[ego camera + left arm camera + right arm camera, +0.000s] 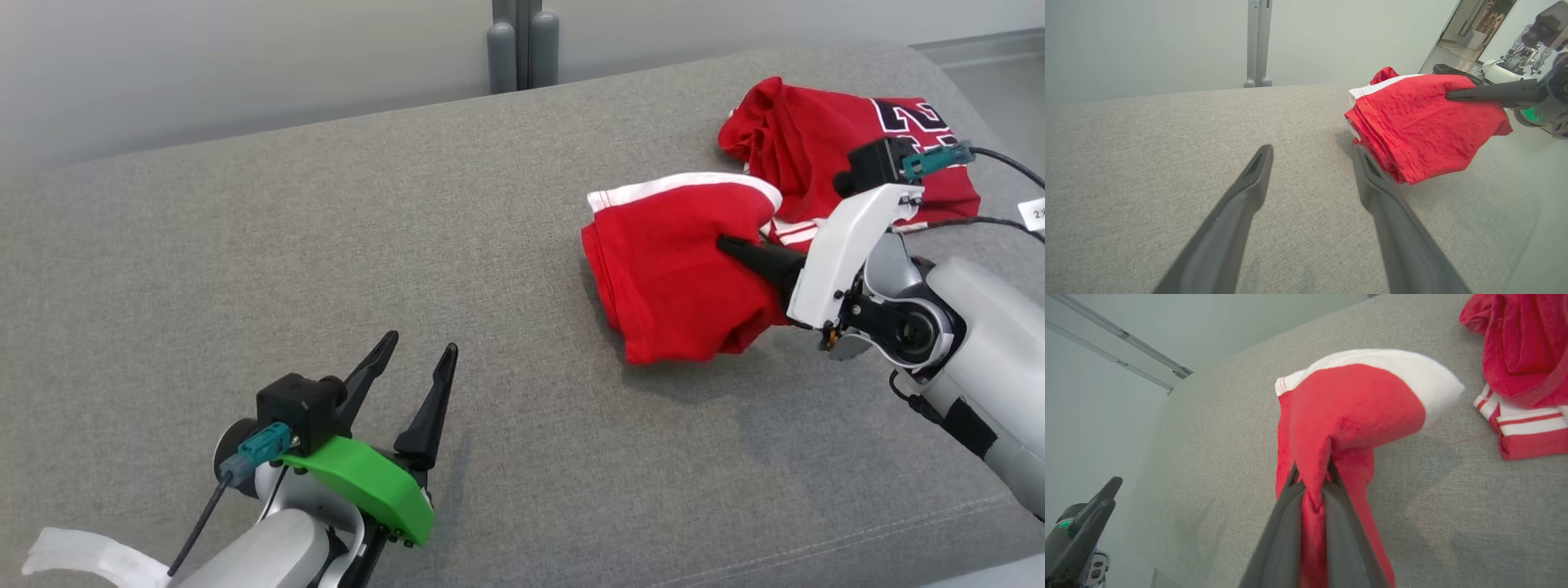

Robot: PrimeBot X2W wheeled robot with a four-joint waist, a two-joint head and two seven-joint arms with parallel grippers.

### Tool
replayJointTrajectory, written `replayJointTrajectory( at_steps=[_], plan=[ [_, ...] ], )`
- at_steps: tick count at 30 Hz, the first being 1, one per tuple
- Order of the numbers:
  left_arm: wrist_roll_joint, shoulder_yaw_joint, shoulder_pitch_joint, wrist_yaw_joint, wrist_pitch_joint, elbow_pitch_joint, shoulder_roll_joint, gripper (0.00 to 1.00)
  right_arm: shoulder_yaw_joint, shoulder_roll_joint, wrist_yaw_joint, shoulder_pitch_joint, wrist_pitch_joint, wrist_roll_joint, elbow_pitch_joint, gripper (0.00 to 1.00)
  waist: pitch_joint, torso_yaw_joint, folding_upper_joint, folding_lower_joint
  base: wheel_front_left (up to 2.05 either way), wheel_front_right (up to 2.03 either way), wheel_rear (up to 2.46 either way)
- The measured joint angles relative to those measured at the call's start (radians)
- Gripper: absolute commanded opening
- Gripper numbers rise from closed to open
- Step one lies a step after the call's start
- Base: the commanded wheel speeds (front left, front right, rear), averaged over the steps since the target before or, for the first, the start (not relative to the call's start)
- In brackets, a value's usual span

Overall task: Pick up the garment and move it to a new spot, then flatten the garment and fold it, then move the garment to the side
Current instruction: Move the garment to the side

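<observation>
right arm reaches in from the right edge of the head view, forearm low over the cushion, wrist bent so the right gripper points left; its fingers are clamped together on a pinch of the garment, as the right wrist view shows, with red cloth squeezed up between them. the garment, red with a white band, hangs bunched from that pinch on the right half of the cushion, casting a shadow beneath; whether its lower fold touches the fabric cannot be told. left arm rests at the lower left, left gripper pointing up and slightly right, fingers spread apart and holding nothing, raised above the cushion and well apart from the garment. between the two grippers lies a wide bare stretch of grey cushion; the front seam runs near the right forearm, and the rounded right end lies just past a jersey. the jersey, red with a number, lies crumpled just behind the garment, near the right wrist. a grey post stands behind the far edge. a white strip lies by the left forearm.
</observation>
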State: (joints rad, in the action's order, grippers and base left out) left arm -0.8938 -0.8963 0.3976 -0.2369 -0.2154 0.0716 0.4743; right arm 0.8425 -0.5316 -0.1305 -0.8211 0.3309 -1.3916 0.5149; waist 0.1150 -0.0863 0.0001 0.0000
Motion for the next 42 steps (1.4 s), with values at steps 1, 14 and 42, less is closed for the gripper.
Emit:
replayJointTrajectory(
  at_steps=[1,14,42],
  plan=[
    [0.000,-0.001,0.003,0.001,0.000,0.000,0.000,1.00,0.006,-0.007,0.000,-0.007,-0.008,0.007,-0.012,0.00,0.006,-0.003,0.0000,0.0000,0.00,0.00,0.00],
    [0.017,0.002,0.046,0.010,0.004,-0.004,0.014,1.00,0.096,-0.141,0.000,-0.161,-0.040,0.104,-0.096,0.00,0.108,-0.003,0.0000,0.0000,0.00,0.00,0.00],
    [0.039,0.026,0.127,0.008,0.034,-0.041,0.078,1.00,0.276,-0.497,0.000,-0.405,-0.291,0.157,-0.197,0.00,0.325,0.012,0.0000,0.0000,0.00,0.00,0.00]
  ],
)
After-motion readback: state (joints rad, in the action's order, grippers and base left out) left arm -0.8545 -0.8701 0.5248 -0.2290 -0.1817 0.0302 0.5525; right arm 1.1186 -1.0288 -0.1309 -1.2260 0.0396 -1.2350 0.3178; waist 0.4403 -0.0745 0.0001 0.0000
